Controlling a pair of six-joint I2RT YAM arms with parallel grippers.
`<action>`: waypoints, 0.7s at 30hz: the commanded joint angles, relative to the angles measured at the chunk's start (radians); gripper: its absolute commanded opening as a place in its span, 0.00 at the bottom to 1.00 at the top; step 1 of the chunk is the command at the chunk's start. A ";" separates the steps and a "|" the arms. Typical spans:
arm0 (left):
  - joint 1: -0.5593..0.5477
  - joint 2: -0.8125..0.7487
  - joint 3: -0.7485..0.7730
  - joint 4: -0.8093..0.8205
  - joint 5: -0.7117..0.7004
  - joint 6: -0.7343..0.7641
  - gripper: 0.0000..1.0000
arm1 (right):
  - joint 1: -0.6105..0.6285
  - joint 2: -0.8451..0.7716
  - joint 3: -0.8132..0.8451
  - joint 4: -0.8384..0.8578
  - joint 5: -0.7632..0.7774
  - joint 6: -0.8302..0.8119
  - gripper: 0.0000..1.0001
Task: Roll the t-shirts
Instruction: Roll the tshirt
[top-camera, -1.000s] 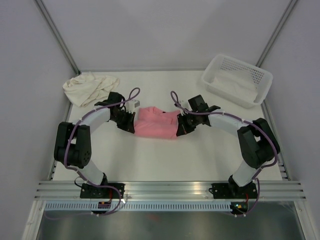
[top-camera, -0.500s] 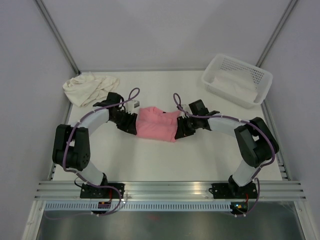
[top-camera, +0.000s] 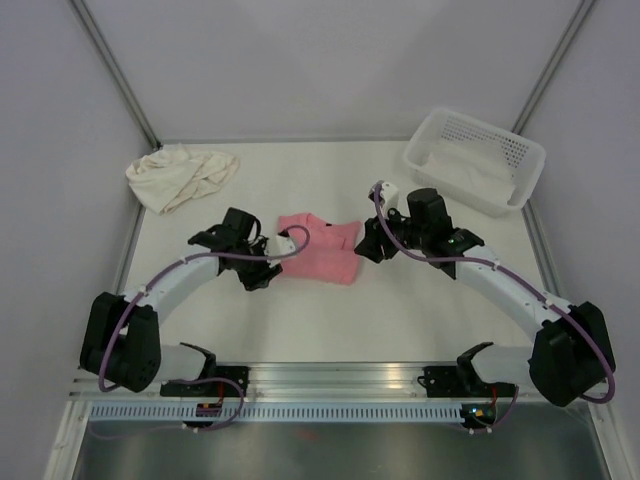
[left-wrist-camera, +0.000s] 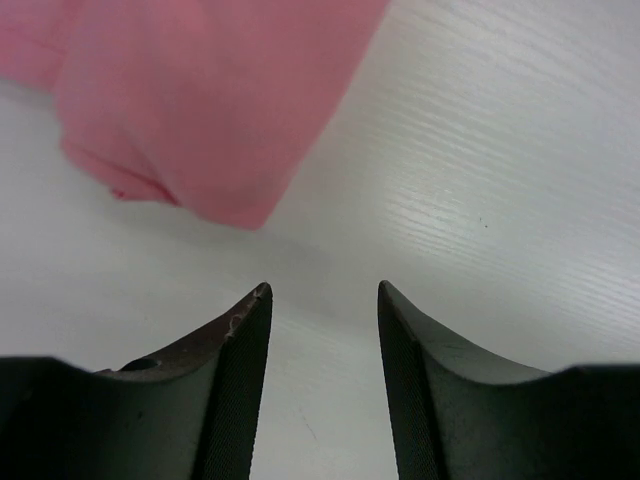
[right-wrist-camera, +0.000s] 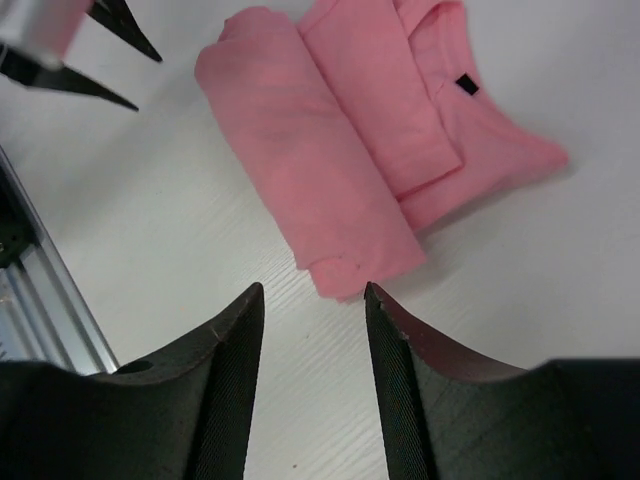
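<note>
Locate the salmon-pink cotton t-shirt (top-camera: 318, 252) near the middle of the white table (top-camera: 400, 312), between the two grippers. It is folded into a narrow strip and partly rolled. In the right wrist view one portion forms a broad, loose, flattened fold. The rest lies flat beside it with a folded sleeve on top, and a small black label (right-wrist-camera: 463, 84) shows at the neckline. Check the left gripper (left-wrist-camera: 322, 290): its jaws stand moderately apart, only bare table surface shows between them, and they hold nothing. In the left wrist view one end of the pink shirt lies ahead of the fingertips and to their left, near them but apart. Check the right gripper (right-wrist-camera: 312, 288): its jaws are likewise parted by a moderate gap and are empty. The other end of the fold lies just beyond these fingertips, and you cannot tell from this view whether the tips touch the fabric. In the top view the two grippers sit beside the shirt, one at each short end, both pointing inward toward it. Find the cream off-white t-shirt (top-camera: 180, 175) crumpled in a loose heap at the far left corner of the table, well apart from both arms. The white perforated plastic basket (top-camera: 450, 183) stands at the far right corner; it holds some white material that is too indistinct to identify. An aluminium rail (top-camera: 340, 375) runs along the near edge of the table and carries both arm bases.
</note>
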 joint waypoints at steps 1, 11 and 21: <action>-0.127 -0.076 -0.147 0.237 -0.180 0.209 0.53 | 0.001 -0.065 -0.078 0.174 -0.002 -0.131 0.54; -0.207 -0.061 -0.206 0.442 -0.178 0.290 0.63 | 0.061 -0.119 -0.314 0.380 0.016 -0.365 0.64; -0.203 0.108 -0.221 0.516 -0.286 0.322 0.56 | 0.256 0.060 -0.230 0.426 0.256 -0.562 0.70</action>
